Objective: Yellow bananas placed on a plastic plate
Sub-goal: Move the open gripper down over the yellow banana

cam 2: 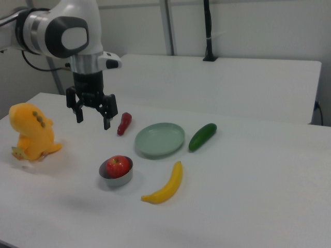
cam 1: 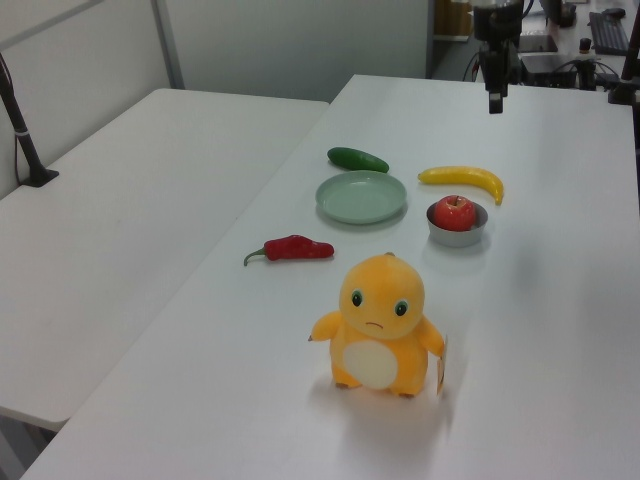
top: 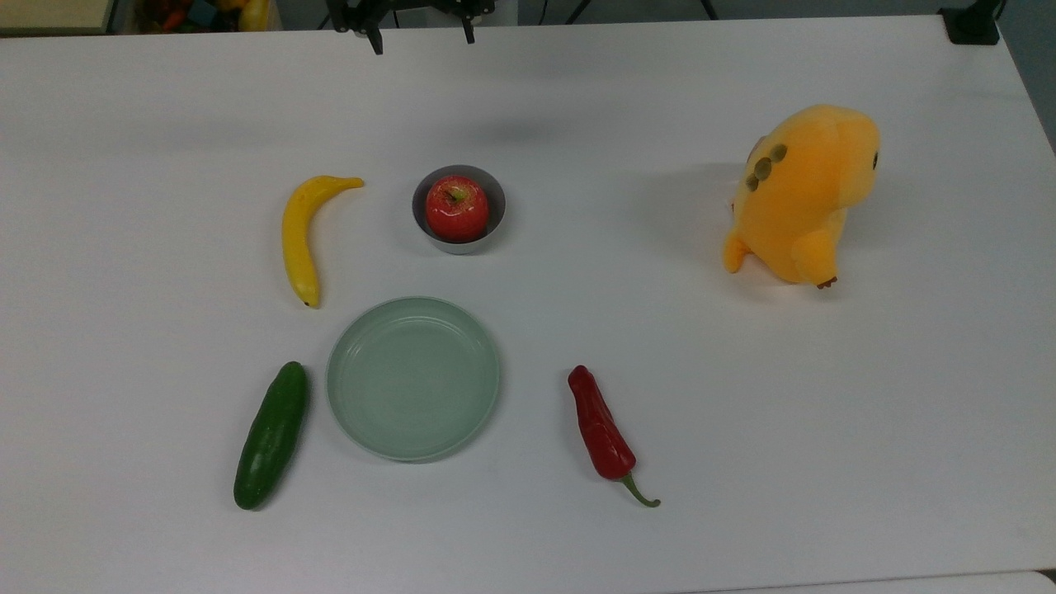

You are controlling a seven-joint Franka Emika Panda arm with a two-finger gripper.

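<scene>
A curved yellow banana [top: 299, 239] lies on the white table, just up and left of the pale mint-green plate [top: 412, 379] in the top view. Nothing is on the plate. In the right view the banana [cam 2: 166, 186] lies in front of the plate [cam 2: 160, 139]. My gripper [cam 2: 93, 120] hangs open and holds nothing, in the air above the table, left of the plate in the right view. In the top view the gripper [top: 422, 41] pokes in at the top edge, well beyond the banana. The left view has the gripper [cam 1: 495, 100] above and behind the banana [cam 1: 462, 178].
A red apple [top: 456, 207] sits in a small grey bowl [top: 495, 223] right of the banana. A dark green cucumber [top: 271, 435] lies left of the plate, a red chili pepper [top: 602, 433] right of it. An orange-yellow plush toy [top: 799, 196] stands at the far right.
</scene>
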